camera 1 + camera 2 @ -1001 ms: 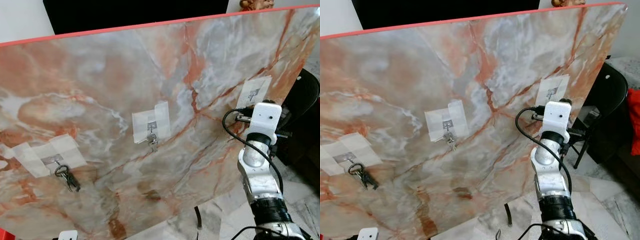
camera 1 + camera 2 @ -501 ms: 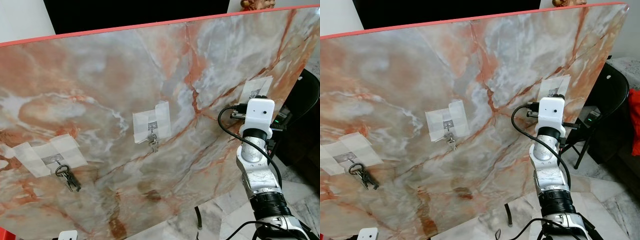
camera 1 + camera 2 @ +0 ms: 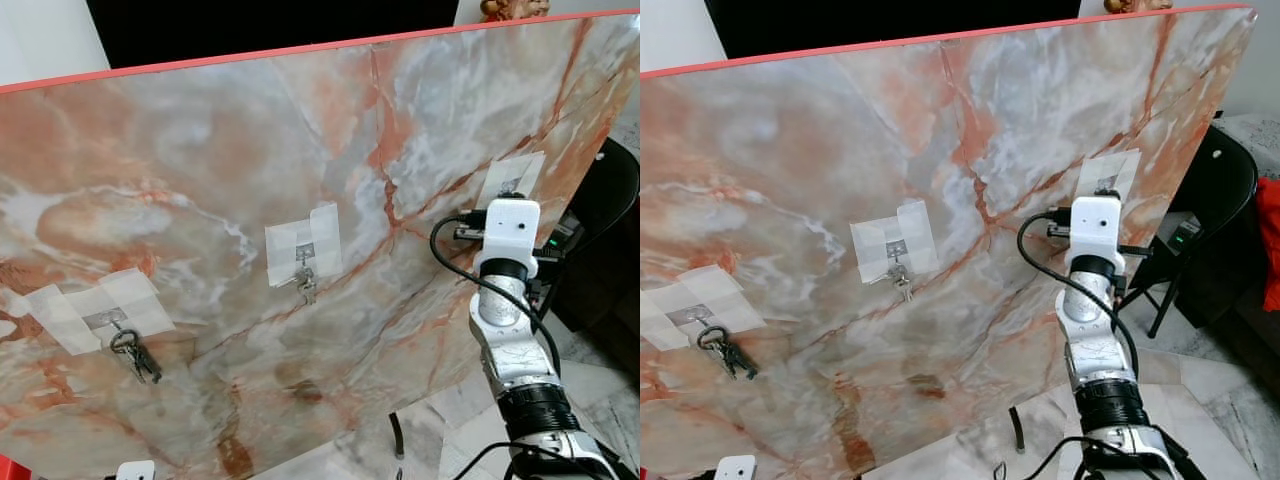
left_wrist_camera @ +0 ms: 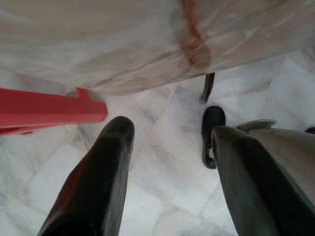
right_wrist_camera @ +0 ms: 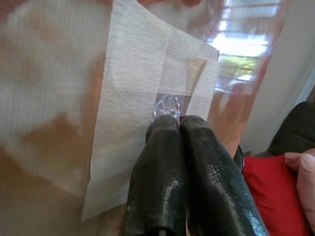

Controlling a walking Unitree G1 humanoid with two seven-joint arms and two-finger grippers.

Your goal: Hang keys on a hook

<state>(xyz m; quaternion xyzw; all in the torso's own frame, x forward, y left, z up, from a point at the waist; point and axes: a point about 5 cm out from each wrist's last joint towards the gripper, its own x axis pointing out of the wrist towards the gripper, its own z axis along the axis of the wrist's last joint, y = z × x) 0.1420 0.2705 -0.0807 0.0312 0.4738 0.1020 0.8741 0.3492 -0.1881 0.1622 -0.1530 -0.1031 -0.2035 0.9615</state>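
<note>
Marble board (image 3: 200, 150) leaning upright, three taped hooks across it. Right gripper (image 5: 178, 123) raised at right-edge hook (image 5: 167, 105), fingers pressed together, tips touching it. Left gripper (image 4: 170, 135) low over floor, fingers wide. Keys (image 3: 135, 355) hanging on left-edge hook (image 3: 115, 322); another key (image 3: 307, 287) on middle hook.

Three clear hooks are taped with pale strips to a tilted marble-patterned board. The left hook (image 3: 112, 320), at about eight o'clock on the board, carries a dark bunch of keys (image 3: 136, 355) on a ring, hanging down and slightly toward five o'clock. The middle hook (image 3: 303, 252), near the board's centre, holds a small silvery key (image 3: 306, 287) dangling just beneath it. The right hook (image 5: 168, 106), at about three o'clock on the board, is a transparent piece set on a white tape patch; whether anything hangs from it cannot be told.
</note>
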